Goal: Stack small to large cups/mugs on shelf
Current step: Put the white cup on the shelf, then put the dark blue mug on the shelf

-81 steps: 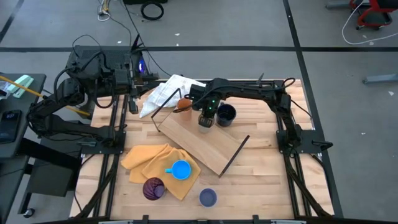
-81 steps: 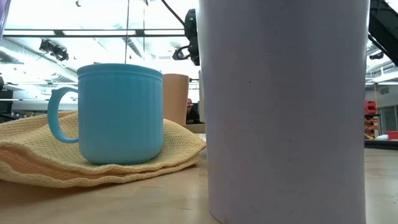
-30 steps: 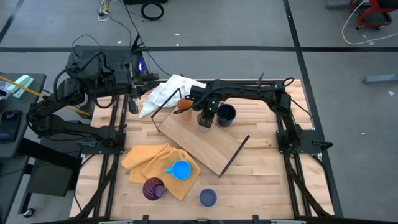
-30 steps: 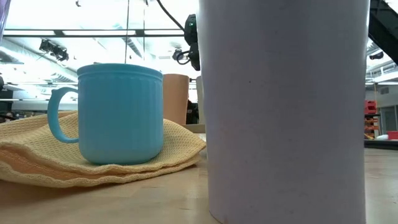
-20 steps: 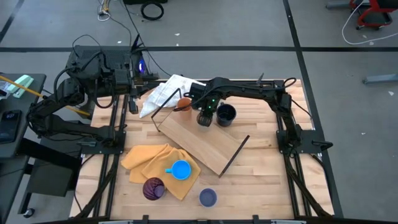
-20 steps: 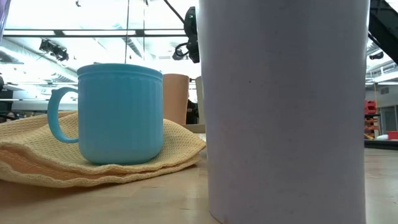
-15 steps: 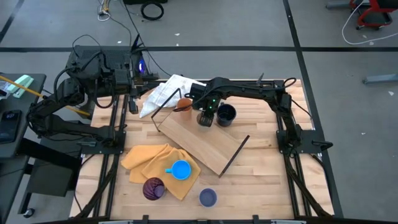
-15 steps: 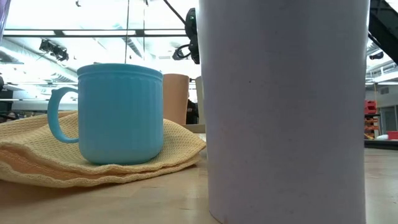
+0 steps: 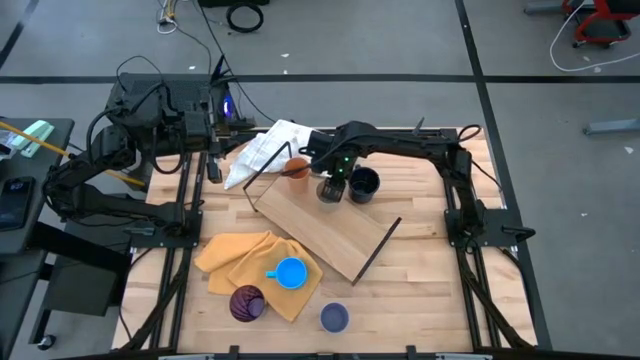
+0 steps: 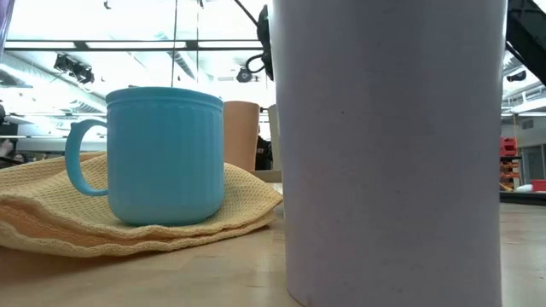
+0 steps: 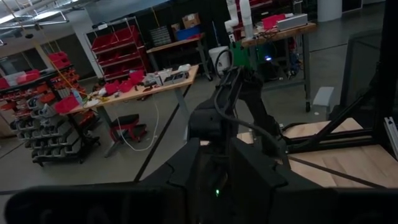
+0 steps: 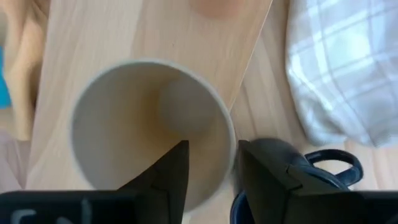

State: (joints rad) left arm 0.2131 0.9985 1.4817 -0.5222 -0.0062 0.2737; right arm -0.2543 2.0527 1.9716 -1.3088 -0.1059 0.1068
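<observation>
Wooden table; shelf; yellow cloth

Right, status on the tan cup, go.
Right gripper open astride tan cup rim, on shelf. Left arm parked back. Navy mug close beside.

On the shelf stands a cup; a mug sits just beside it, a checked cloth behind, another cloth carrying a handled mug in front.

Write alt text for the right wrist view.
Seen from directly above, a tan cup stands on the light-wood shelf, the right gripper open astride its rim. A dark navy mug sits beside it, a white checked cloth beyond.
</observation>
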